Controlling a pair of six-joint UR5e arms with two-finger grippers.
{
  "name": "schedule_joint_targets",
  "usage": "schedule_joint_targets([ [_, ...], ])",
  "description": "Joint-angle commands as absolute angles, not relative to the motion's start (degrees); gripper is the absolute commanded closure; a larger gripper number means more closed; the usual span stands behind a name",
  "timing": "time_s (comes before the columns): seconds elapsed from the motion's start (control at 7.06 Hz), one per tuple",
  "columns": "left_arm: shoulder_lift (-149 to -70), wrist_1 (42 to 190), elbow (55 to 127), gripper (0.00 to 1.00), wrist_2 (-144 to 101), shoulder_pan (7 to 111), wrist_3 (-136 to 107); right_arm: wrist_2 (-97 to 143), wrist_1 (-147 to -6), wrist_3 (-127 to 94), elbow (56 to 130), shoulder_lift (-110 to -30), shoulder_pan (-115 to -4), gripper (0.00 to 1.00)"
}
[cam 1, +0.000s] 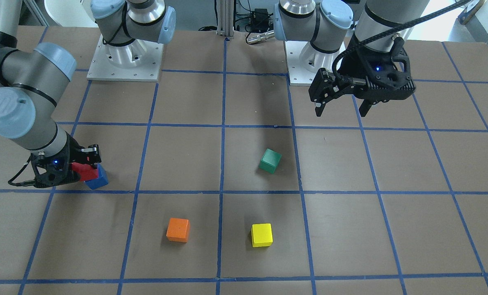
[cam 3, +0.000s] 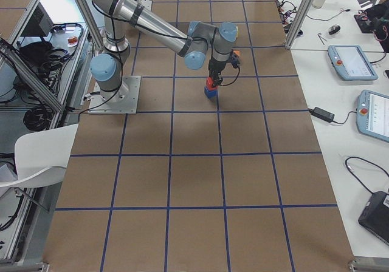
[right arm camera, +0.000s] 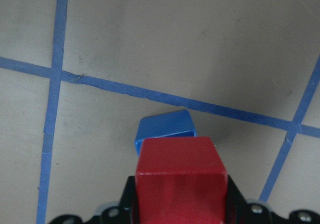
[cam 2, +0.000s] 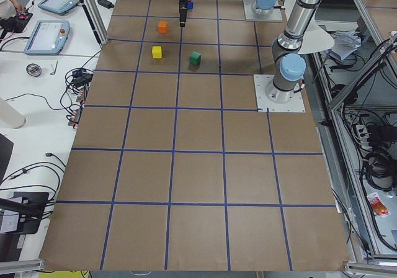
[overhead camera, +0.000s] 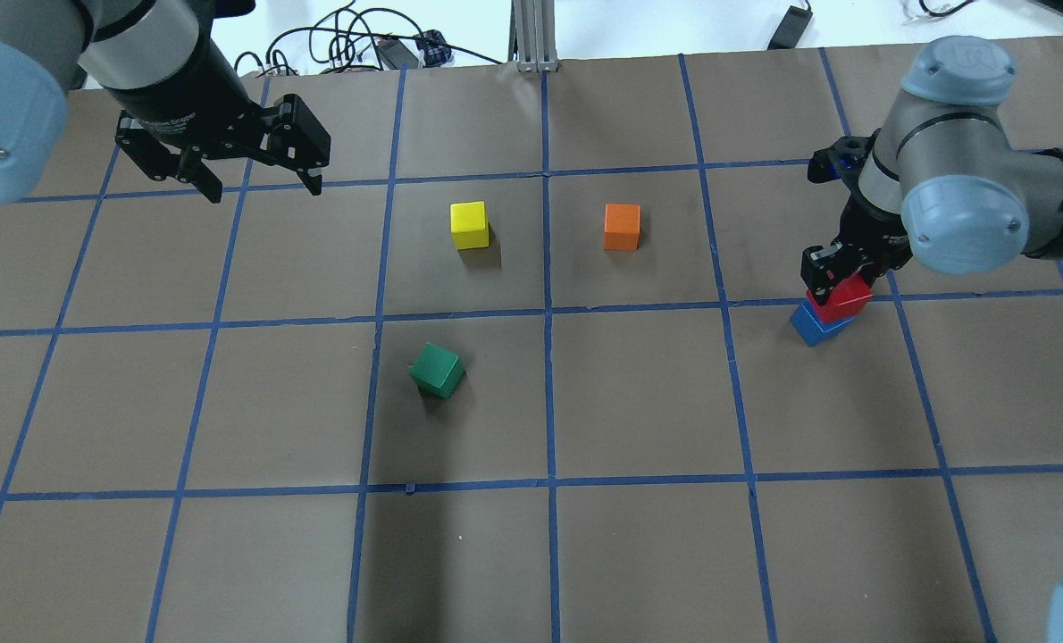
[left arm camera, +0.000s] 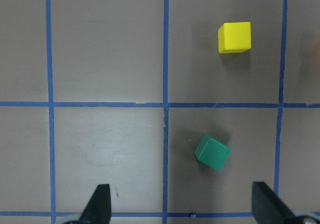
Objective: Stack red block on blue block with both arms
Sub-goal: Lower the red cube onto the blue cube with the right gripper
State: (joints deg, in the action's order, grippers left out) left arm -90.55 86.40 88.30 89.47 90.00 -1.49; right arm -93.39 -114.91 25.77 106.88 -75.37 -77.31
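So, right gripper (overhead camera: 840,272): closed on red block (right arm camera: 180,181), pointing down, fingers on two opposite sides of it.
red block: held right over blue block (right arm camera: 164,128), shifted off-centre so a strip of the blue top shows; cannot tell whether the two faces touch.
blue block: flat on table (cam 1: 391,229), in the robot's right half, just beside a tape line (right arm camera: 110,85).
left gripper (cam 1: 341,111): wide open, holding nothing, raised above the table well out from its own base, well apart from both task blocks.
green block (cam 1: 270,160): mid-table, turned against the grid; in the left wrist view, ahead of the open fingers.
yellow block (cam 1: 261,234): far side from the robot, roughly square to the grid.
orange block (cam 1: 178,229): near the yellow one, not touching it, one tape line between them.
right arm: reaching out low over the table, wrist above the two stacked colours.
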Motion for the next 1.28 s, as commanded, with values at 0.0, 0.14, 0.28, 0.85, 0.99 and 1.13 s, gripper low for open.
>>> schedule_joint_targets([
  [0.0, -90.6, 86.4, 88.3, 0.00, 89.5, 90.0, -1.5, -93.3, -116.1, 25.8, 107.0, -75.4, -76.8, 1.00],
  [0.14, -90.6, 86.4, 88.2, 0.00, 89.5, 90.0, -1.5, -92.4, -116.1, 25.8, 107.0, -75.3, -76.8, 1.00],
  [0.28, -90.6, 86.4, 88.2, 0.00, 89.5, 90.0, -1.5, -91.3, -116.1, 25.8, 107.0, -75.1, -76.8, 1.00],
  [0.85, -90.8, 86.2, 88.2, 0.00, 89.5, 90.0, -1.5, -91.4, -116.5, 25.9, 107.0, -74.5, -76.8, 0.11],
  [0.99, -90.7, 86.2, 88.2, 0.00, 89.5, 90.0, -1.5, -91.5, -116.3, 25.1, 107.0, -74.6, -76.8, 0.00],
  [1.13, -90.7, 86.2, 88.2, 0.00, 89.5, 90.0, -1.5, -91.7, -116.2, 25.0, 106.9, -74.9, -76.8, 0.00],
])
